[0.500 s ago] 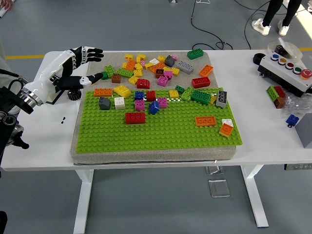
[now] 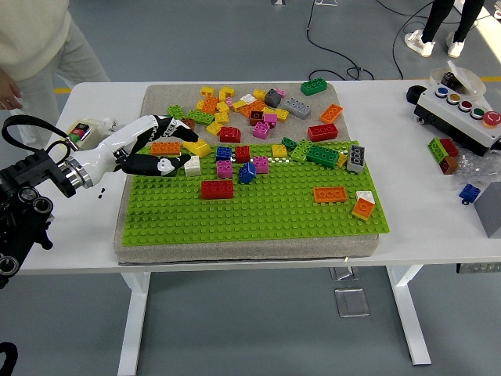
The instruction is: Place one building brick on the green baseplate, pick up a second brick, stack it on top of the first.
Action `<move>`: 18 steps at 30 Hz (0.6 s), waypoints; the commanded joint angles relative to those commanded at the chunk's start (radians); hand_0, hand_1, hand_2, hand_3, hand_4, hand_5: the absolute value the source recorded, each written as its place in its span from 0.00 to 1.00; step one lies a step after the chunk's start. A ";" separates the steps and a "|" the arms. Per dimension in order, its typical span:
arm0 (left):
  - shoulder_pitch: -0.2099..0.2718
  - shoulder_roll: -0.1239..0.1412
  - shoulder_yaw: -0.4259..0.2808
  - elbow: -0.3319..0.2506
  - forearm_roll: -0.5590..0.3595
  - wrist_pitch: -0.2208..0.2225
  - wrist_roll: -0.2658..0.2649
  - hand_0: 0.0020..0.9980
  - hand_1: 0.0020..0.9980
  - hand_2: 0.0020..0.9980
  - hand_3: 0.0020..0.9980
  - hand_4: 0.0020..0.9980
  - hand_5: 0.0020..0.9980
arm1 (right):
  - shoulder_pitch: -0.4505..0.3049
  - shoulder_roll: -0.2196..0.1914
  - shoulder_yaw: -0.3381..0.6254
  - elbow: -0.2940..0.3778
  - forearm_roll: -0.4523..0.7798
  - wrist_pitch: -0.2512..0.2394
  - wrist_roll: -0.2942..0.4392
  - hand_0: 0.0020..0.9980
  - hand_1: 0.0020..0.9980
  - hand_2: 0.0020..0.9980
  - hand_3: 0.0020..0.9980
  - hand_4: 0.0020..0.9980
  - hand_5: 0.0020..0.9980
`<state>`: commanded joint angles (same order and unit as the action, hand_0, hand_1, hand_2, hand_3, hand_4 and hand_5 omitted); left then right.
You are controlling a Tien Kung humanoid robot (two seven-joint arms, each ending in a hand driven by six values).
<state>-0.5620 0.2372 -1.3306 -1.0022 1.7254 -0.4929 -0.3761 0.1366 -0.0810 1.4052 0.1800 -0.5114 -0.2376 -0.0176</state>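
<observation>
progress: honestly you're near the start. The left hand (image 2: pixel 160 153) is over the back-left corner of the green studded plastic baseplate (image 2: pixel 258 211), right on top of the flat orange brick (image 2: pixel 165 147) and close to the yellow brick (image 2: pixel 197 147).
hand state: fingers are curled down around that spot, but I can't tell whether they're actually clamped on a brick or just resting on it, too much black finger in the way.
right hand: not in the shot at all.
done so far: plenty of bricks already sit on the baseplate, like the red rectangular brick (image 2: pixel 217 189) and the second orange brick (image 2: pixel 330 194) further right, so I can't say which, if any, counts as your "first" one. Nothing looks clearly stacked by you yet.
left to do: my guess is get one brick seated, grab a second, press it on top.
loose pile: a heap of mixed coloured bricks (image 2: pixel 250 106) lies behind the baseplate on the grey foam pad (image 2: pixel 156 98).
surface: the pad sits on the white table (image 2: pixel 407 235); a white button box with coloured buttons (image 2: pixel 462 110) and a few stray bricks are at the right end.
room: grey floor, cables, a person in a light top (image 2: pixel 39 39) standing at the far-left corner, another's legs top right.
</observation>
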 joint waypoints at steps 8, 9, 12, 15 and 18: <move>-0.022 -0.008 0.061 0.035 0.084 0.005 -0.033 0.82 0.77 0.71 0.67 0.69 0.14 | -0.001 -0.001 -0.002 0.000 0.002 0.001 0.000 0.74 0.67 0.72 0.60 0.92 0.50; -0.027 -0.011 0.068 0.040 0.098 0.010 -0.039 0.82 0.77 0.71 0.67 0.69 0.14 | 0.000 0.000 -0.002 0.000 0.002 0.001 0.001 0.74 0.67 0.72 0.60 0.92 0.50; -0.040 -0.017 0.085 0.051 0.136 0.028 -0.055 0.82 0.77 0.71 0.68 0.71 0.13 | 0.001 0.000 -0.002 0.000 0.002 0.001 0.001 0.74 0.67 0.72 0.60 0.92 0.50; -0.052 -0.023 0.100 0.058 0.177 0.052 -0.073 0.82 0.77 0.71 0.68 0.71 0.13 | 0.001 0.000 -0.002 0.000 0.002 0.000 0.001 0.74 0.67 0.72 0.60 0.92 0.50; -0.063 -0.030 0.116 0.067 0.226 0.086 -0.092 0.83 0.77 0.72 0.71 0.77 0.11 | 0.000 0.000 -0.004 0.000 0.003 0.001 0.000 0.74 0.67 0.72 0.60 0.92 0.50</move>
<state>-0.6251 0.2072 -1.2143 -0.9353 1.9517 -0.4074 -0.4686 0.1369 -0.0811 1.4012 0.1800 -0.5088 -0.2368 -0.0176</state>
